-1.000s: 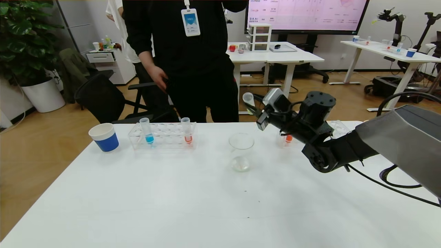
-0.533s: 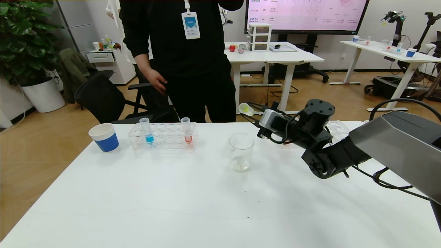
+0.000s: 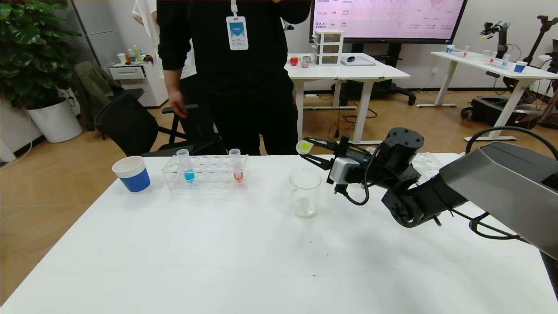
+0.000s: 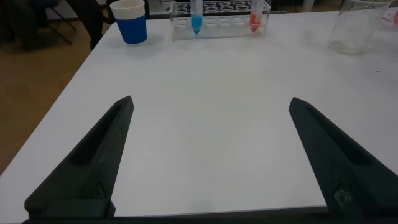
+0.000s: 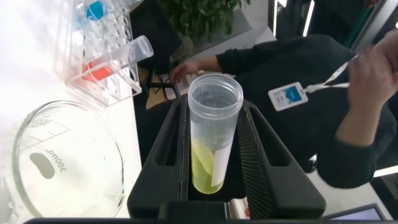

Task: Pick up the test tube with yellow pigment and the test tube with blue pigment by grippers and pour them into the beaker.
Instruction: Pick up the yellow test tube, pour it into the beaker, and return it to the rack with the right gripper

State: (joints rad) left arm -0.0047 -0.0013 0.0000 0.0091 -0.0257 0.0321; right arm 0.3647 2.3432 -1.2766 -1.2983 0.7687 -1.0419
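Right gripper [image 3: 310,153] was raised above the table [image 3: 244,261], just right of and above the beaker [image 3: 305,192], its fingers [image 5: 255,155] clamped on the yellow tube [image 3: 302,147]. Tube lay tipped toward horizontal, open mouth toward the beaker side; in the right wrist view the yellow tube [image 5: 211,140] sat between the two black fingers with yellow-green liquid pooled along its lower part, and the beaker [image 5: 62,162] rim was just beside the gripper [image 5: 214,134].

Beaker stood upright mid-table, with little inside that I could make out.

Blue tube [image 3: 186,165] stood upright in the clear rack [image 3: 205,173] at its left end, a red tube [image 3: 236,165] at the right end. Paper cup [image 3: 131,173] sat left of the rack, near it, not touching.

Left gripper [image 4: 208,155] was low over bare table, fingers [image 4: 93,158] spread wide, nothing between them; rack [image 4: 221,11], blue tube [image 4: 196,15] and cup [image 4: 129,20] well ahead of it. Not seen in the head view.

A person in black [image 3: 235,74] stood behind the table.
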